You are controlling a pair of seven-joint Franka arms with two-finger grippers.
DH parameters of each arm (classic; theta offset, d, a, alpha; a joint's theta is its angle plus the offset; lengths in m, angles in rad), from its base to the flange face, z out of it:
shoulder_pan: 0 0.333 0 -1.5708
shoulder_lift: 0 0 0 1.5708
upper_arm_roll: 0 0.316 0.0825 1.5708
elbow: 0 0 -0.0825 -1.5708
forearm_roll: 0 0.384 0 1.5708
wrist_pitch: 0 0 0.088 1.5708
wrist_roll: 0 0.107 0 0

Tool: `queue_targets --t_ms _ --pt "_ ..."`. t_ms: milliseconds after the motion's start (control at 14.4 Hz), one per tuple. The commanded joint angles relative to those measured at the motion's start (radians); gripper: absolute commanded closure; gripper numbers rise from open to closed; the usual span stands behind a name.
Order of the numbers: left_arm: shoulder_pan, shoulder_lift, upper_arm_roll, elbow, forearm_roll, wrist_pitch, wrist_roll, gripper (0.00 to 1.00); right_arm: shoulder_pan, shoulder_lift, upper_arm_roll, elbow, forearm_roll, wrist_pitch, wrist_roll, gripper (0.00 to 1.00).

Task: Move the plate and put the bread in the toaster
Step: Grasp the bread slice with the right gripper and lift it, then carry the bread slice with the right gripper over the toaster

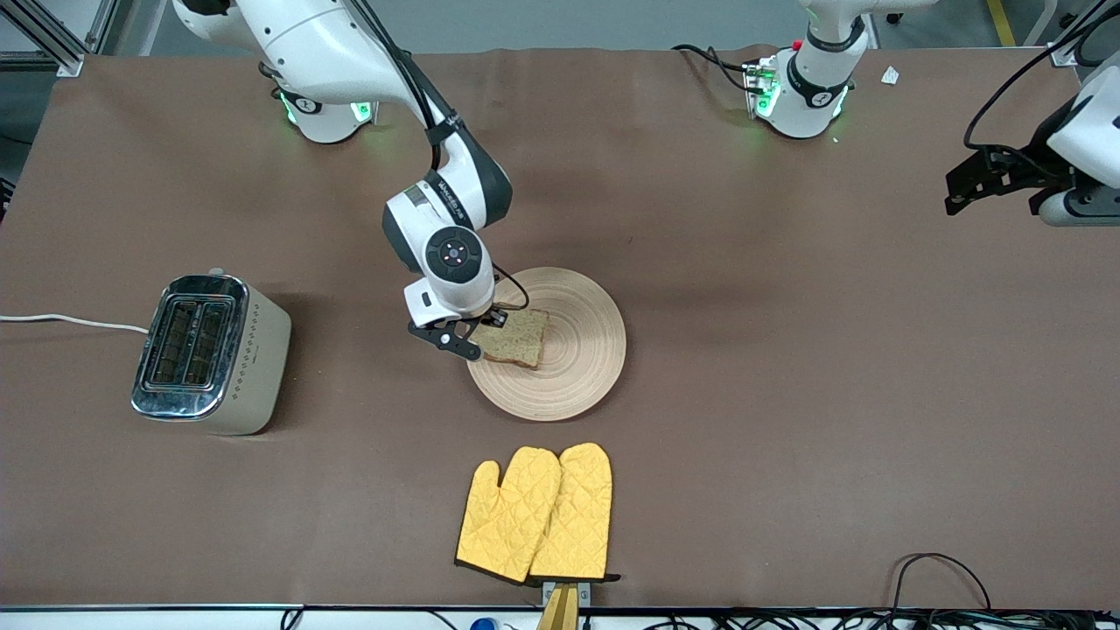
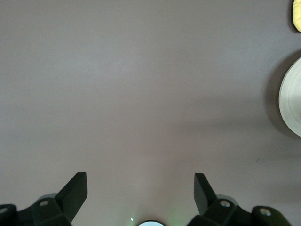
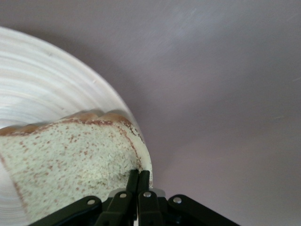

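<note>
The right end effector is sitting low over the plate, at the rim toward the toaster, with its fingers pressed together at the crust edge of the bread. In the right wrist view the fingertips are meeting right where the slice ends; whether they are pinching a thin bit of crust or are merely touching it cannot be told.

The plate is resting mid-worktop, well apart from the toaster standing toward the right arm's end. Yellow oven mitts are lying nearer the front camera than the plate.

The left end effector is waiting over bare worktop with its fingers wide apart, holding nothing.

The slice is probably light, soft and crumbly, so it is likely going to sag or tear if squeezed hard at one corner. The firmer crust edge looks like the best place to hold, gripped across the thickness so the slice is hanging upright for the slot.
</note>
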Motion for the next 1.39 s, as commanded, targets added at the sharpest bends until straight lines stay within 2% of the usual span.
queue_targets --t_ms 0,278,695,973,1112,1320 --pt "-0.004 -0.034 -0.004 -0.031 -0.009 0.003 0.000 0.00 -0.007 0.007 0.004 0.122 -0.091 -0.183 -0.001 1.00" --pt "-0.006 -0.024 -0.003 -0.020 -0.018 0.005 0.014 0.00 -0.001 0.005 0.002 0.228 -0.205 -0.407 -0.076 1.00" --pt "-0.007 -0.025 -0.007 -0.017 -0.015 0.006 0.014 0.00 0.020 -0.007 0.004 0.236 -0.528 -0.679 -0.148 1.00" --pt "0.003 -0.025 -0.009 -0.003 -0.015 0.003 0.013 0.00 0.007 0.001 0.002 0.224 -0.720 -0.799 -0.254 1.00" --pt "0.005 -0.022 -0.004 -0.006 -0.013 0.002 0.008 0.00 -0.007 0.002 0.002 0.204 -0.802 -0.814 -0.289 1.00" --pt "0.003 -0.018 -0.003 -0.003 -0.003 0.003 0.002 0.00 -0.052 0.001 0.001 0.204 -0.874 -0.816 -0.295 1.00"
